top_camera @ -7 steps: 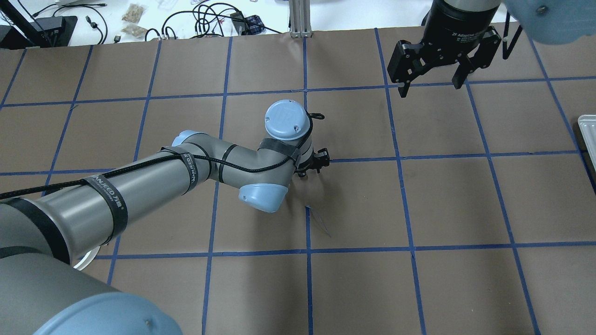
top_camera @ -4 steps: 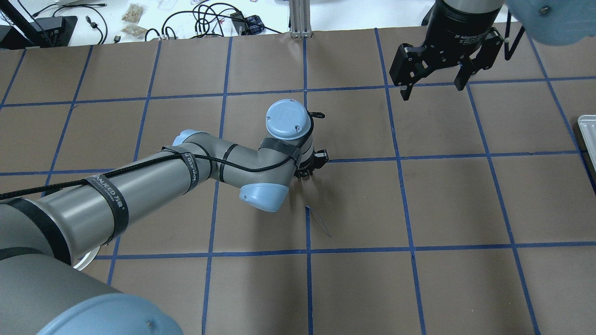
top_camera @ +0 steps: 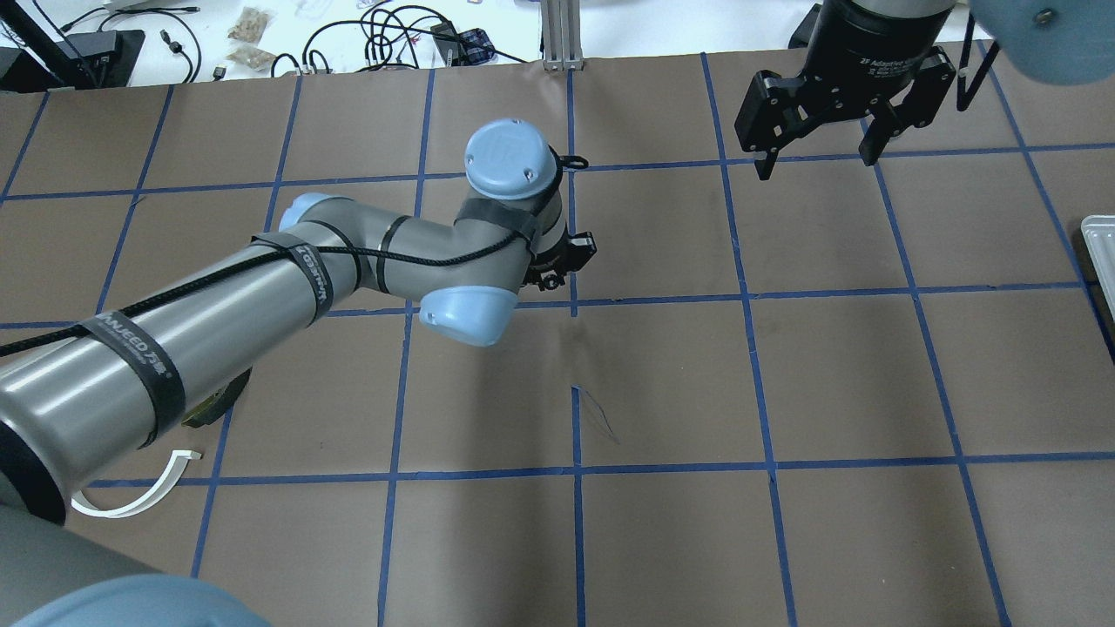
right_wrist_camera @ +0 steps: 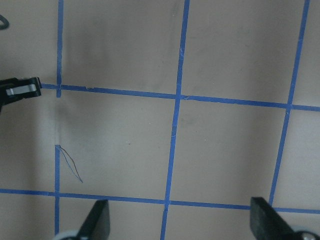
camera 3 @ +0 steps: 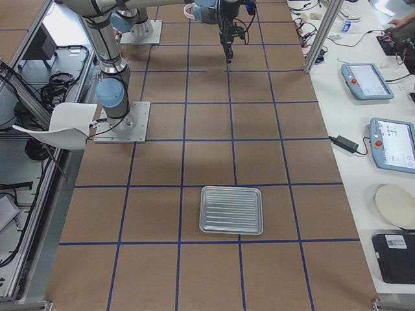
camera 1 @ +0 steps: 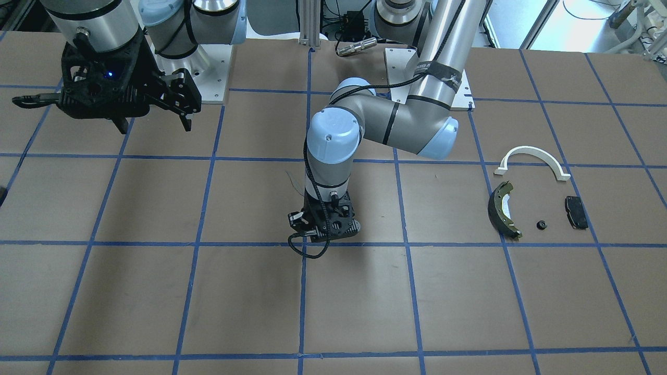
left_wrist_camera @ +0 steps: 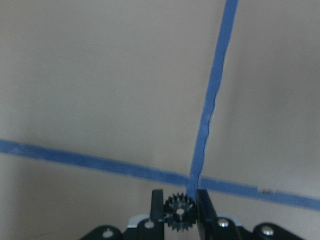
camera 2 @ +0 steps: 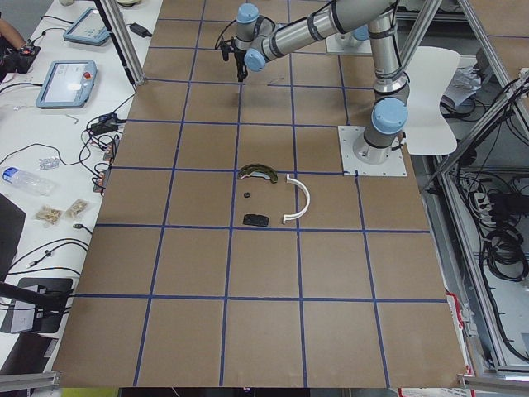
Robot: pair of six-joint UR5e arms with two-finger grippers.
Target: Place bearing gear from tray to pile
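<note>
Since the earlier overhead frame, the left arm has swung its wrist farther from the robot and a little to the left, which uncovers more of the white arch at the near left; the right hand has barely shifted.

The left hand points down over the desk near its middle, clamped on the bearing gear. This small black toothed wheel sits between the two fingers, close to a crossing of blue tape lines.

The right hand hangs over the far right of the desk with its fingers spread wide apart and nothing between them.

The pile lies on the robot's left side, well apart from the left hand. It consists of the white arch, a dark brake shoe with a brassy rim, a black pad, and a small black round part between the shoe and the pad. None of these pieces touch.

The ribbed metal tray rests at the desk's right end, far from both hands.
</note>
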